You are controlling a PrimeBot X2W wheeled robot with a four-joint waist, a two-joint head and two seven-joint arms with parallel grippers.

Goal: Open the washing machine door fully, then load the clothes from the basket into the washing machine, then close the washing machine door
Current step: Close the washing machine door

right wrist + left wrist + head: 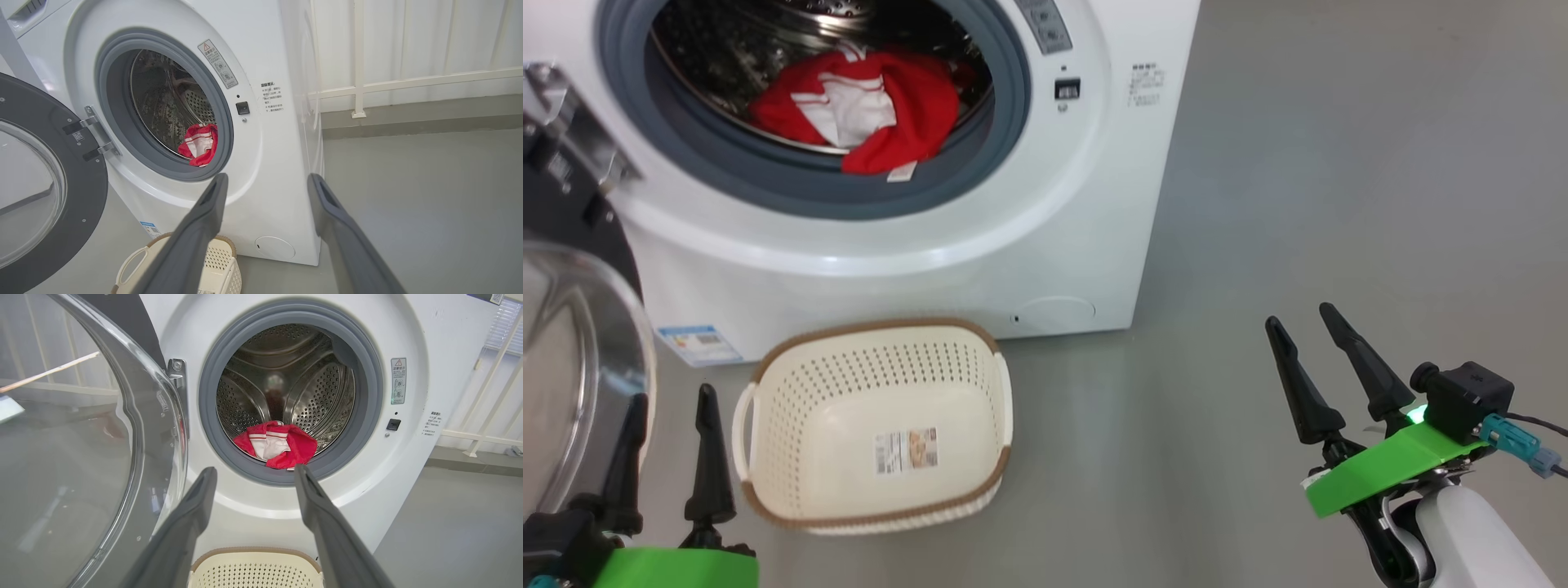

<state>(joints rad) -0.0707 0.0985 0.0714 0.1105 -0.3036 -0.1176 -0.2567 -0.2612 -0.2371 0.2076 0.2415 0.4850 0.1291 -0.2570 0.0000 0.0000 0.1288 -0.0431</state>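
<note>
The washing machine door (88, 192) stands swung wide at the left of the washing machine (1094, 204). The clothes (866, 110) lie heaped at the drum's front lip, 1 edge on the grey gasket (768, 175); whether this is 1 garment or more is hard to tell. The basket (890, 376) sits on the floor just before the machine, its bottom label showing. The left gripper (671, 396) and right gripper (1299, 316) each hold their 2 fingers apart.

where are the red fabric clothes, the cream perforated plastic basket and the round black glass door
red fabric clothes (854, 114), head view, white panel
cream perforated plastic basket (837, 457), head view, bare bottom
round black glass door (88, 196), right wrist view, black frame
</note>
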